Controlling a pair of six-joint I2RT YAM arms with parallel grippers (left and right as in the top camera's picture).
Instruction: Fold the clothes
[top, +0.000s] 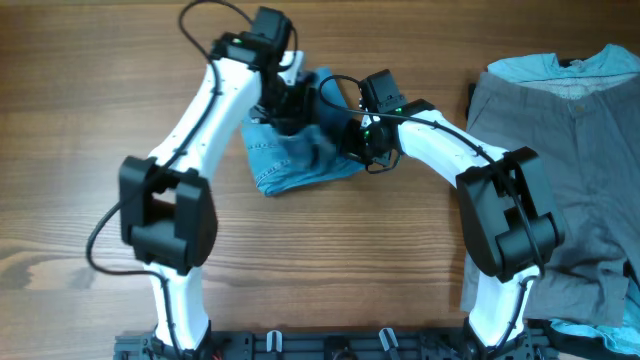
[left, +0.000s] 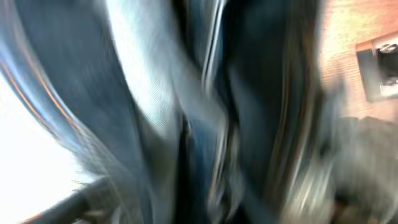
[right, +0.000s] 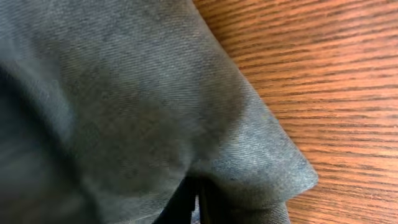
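Note:
The light blue denim jeans lie bunched in a compact heap at the middle back of the wooden table. My left gripper is above the heap's back edge. Its wrist view is motion-blurred and filled with denim, so its jaws cannot be made out. My right gripper is at the heap's right edge. In its wrist view denim drapes over the dark fingers, which are nearly together and pinch the cloth.
Grey trousers are spread at the right side of the table over a pale blue-green shirt. Bare wood lies to the right of the jeans. The arm bases stand at the front edge.

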